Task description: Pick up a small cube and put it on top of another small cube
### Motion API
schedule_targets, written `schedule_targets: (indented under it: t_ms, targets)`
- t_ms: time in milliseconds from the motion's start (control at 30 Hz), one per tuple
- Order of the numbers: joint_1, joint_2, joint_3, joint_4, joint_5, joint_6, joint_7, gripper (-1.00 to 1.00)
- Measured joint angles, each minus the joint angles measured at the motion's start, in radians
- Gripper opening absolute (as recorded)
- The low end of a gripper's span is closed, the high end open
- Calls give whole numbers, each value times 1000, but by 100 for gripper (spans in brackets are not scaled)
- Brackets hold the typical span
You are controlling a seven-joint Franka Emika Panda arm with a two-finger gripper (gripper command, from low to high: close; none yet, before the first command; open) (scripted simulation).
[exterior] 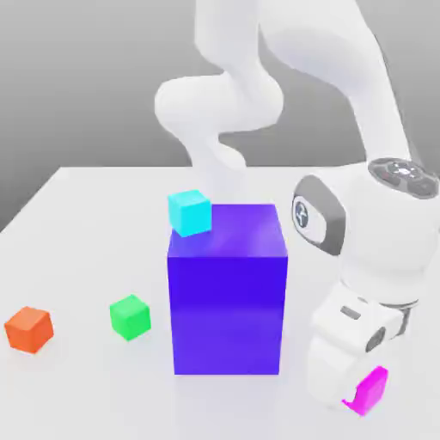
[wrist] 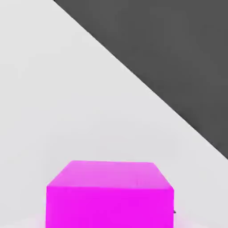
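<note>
The small cube [exterior: 372, 391] is bright magenta and rests on the white table [exterior: 86, 249] near the front, at the exterior view's right. My gripper [exterior: 354, 388] is lowered right onto it. The white hand covers most of the cube, and only one magenta corner pokes out beneath it. In the hand view the same small cube [wrist: 109, 193] looms very close, sitting square to the camera. The gripper is shut on this cube, and the cube is still down at table level.
A big blue-purple block [exterior: 228, 292] stands just to the exterior view's left of my hand, with a cyan cube [exterior: 190, 212] on its top corner. A green cube [exterior: 130, 316] and an orange cube [exterior: 29, 328] lie farther left. The table's edge [wrist: 147, 84] runs close by.
</note>
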Motion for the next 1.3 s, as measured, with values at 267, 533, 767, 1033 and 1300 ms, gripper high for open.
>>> schedule_targets:
  t_ms: [267, 533, 767, 1033, 1300]
  targets:
    - [-97, -289, -81, -72, -145, -175, -112, -100]
    - [-184, -547, -165, -153, -223, -305, -277, -100]
    - [-269, -717, -264, -231, -270, -368, -440, -100]
    - [-355, -821, -398, -326, -316, -372, -631, -100]
    - [-402, -813, -534, -423, -352, -298, -808, -100]
